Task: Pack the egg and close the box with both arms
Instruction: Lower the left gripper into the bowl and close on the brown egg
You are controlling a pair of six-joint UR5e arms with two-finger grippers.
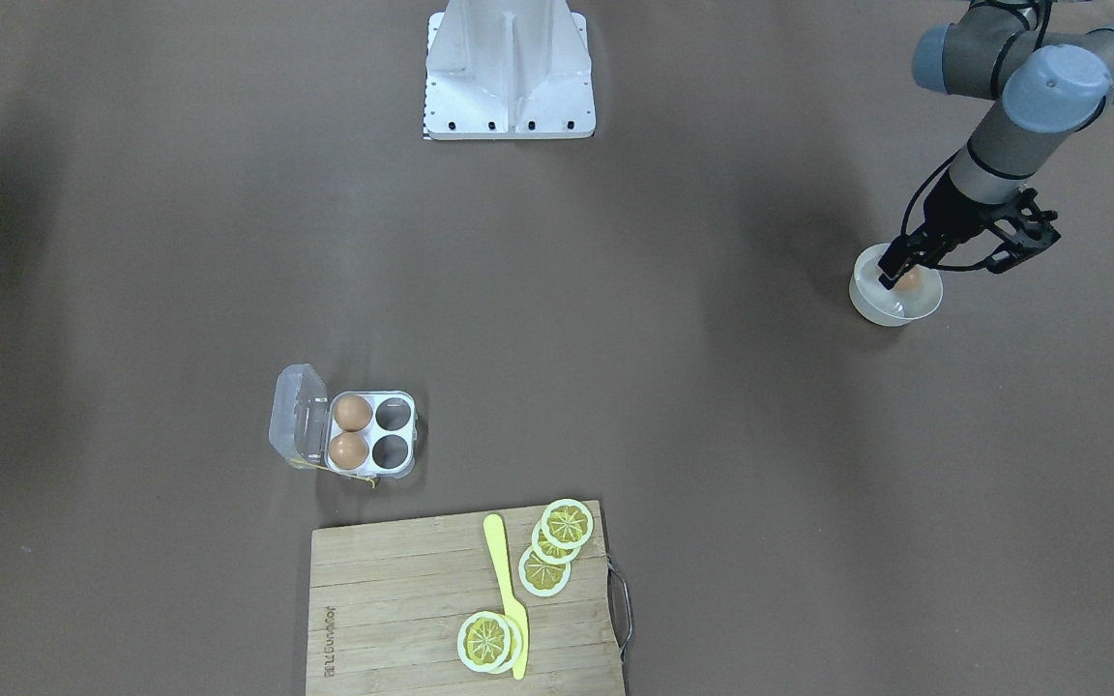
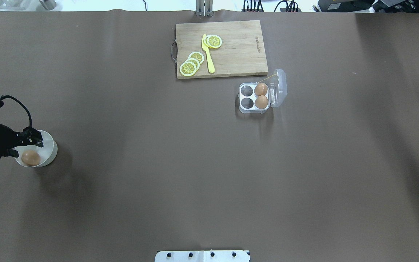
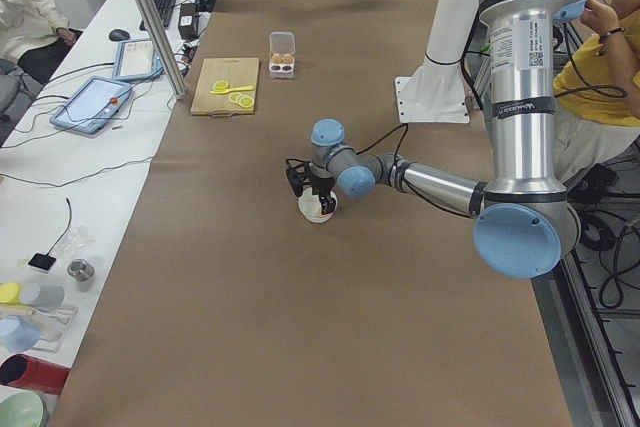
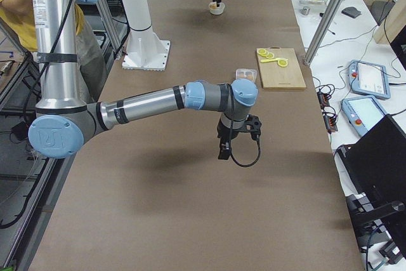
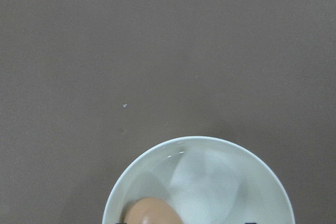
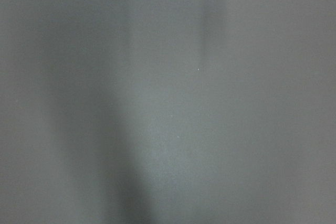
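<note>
A light-brown egg (image 2: 30, 157) lies in a round white bowl (image 2: 51, 149) at the table's left end. My left gripper (image 2: 31, 147) hangs over the bowl with its fingers down inside the rim. In the left wrist view the egg (image 5: 152, 212) sits at the bottom edge with dark fingertips set wide apart, so the gripper is open. The box (image 2: 247, 99) stands with its clear lid (image 2: 278, 91) swung open; two eggs (image 2: 261, 89) fill the cells by the lid, and two cells are empty. My right gripper (image 4: 223, 152) hangs above bare table; it is open.
A wooden cutting board (image 2: 238, 51) with lemon slices (image 2: 191, 64) and a yellow knife (image 2: 208, 54) lies just beyond the box. The white robot base (image 1: 509, 72) stands at the table's near edge. Side tables with tablets (image 3: 95, 102) line the far side.
</note>
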